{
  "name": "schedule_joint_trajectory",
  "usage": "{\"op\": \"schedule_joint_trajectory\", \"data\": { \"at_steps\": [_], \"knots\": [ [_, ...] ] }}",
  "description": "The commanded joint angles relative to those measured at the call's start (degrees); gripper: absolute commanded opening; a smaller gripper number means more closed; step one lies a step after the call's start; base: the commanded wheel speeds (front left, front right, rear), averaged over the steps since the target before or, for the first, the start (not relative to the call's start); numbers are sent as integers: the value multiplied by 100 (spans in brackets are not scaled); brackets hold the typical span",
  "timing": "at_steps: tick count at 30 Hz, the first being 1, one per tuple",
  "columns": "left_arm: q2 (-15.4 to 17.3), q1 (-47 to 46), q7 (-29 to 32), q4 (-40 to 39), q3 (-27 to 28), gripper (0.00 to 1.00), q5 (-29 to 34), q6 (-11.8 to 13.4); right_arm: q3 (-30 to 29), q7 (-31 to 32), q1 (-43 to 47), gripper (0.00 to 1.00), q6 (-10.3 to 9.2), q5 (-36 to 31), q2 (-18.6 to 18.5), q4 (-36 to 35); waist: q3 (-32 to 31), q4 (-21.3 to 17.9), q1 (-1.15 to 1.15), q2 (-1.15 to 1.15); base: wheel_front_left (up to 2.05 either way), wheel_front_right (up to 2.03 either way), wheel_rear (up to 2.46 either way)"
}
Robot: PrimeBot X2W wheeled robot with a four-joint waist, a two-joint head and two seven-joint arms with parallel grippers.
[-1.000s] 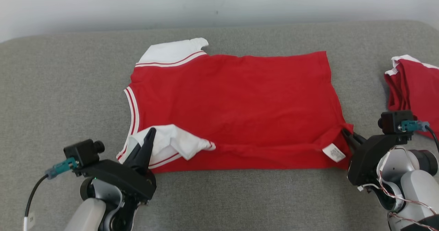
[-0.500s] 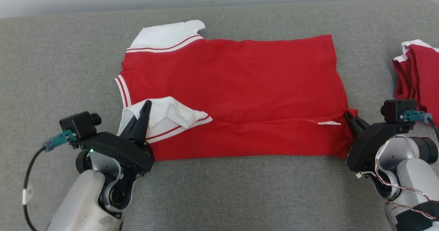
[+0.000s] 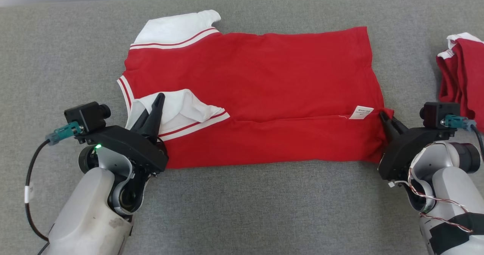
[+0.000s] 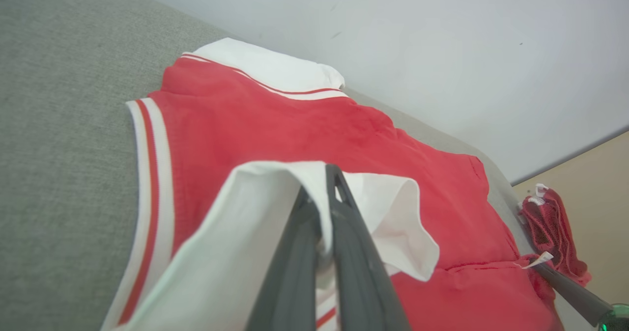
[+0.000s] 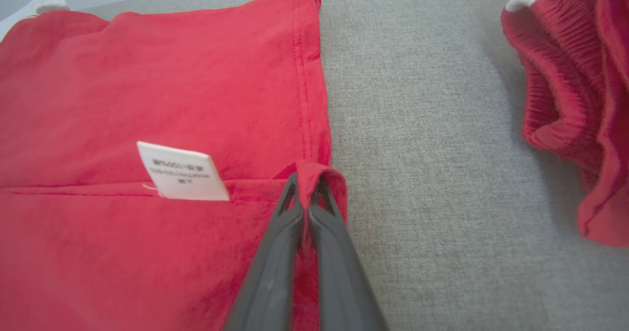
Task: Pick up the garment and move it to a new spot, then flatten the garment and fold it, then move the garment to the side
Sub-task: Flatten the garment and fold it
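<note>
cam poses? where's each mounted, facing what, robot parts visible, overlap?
Head: on the head, facing down at the red shirt on the grey cushion; left end effector and right end effector visible.
Left wrist: along its own shut fingers, pinching the white sleeve, toward the wall.
Right wrist: along its own shut fingers, pinching the shirt's hem corner.
Shared: all three show the white care label.

A grey padded cushion (image 3: 242,209) with a coarse woven cover spreads wide and flat. At the cushion's right end lies a crumpled red cloth (image 3: 463,77), bunched in deep folds, with a bit of white trim at its far edge; it rests on the cushion. Behind the cushion's far edge rises a plain pale wall (image 4: 442,51). Past the cushion's right end, a beige surface (image 4: 599,174) meets that wall along a dark line.
</note>
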Motion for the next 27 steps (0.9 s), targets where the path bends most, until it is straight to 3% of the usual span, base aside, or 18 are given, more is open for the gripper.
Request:
{"op": "schedule_joint_trajectory", "data": {
  "at_steps": [1, 2, 14, 27],
  "knots": [
    [-11, -67, -10, 71, -13, 7, 63, 22, -1, -48, -35, 76, -16, -52, 50, 27, 6, -6, -1, -1, 0, 0, 0],
    [-16, -97, -32, 141, -20, 100, 91, 44, -6, -78, -55, 100, -16, -62, 71, 52, 4, -8, -1, -1, 0, 0, 0],
    [112, 243, -883, 630, -217, 100, 646, 104, -134, -309, 312, 100, -16, 52, 53, -11, -544, 6, -1, -1, 0, 0, 0],
    [489, 1308, -1088, 381, -467, 100, 1518, 1086, -711, -55, 1315, 100, -16, -335, 304, -874, -662, 33, -1, -1, 0, 0, 0]
  ]
}}
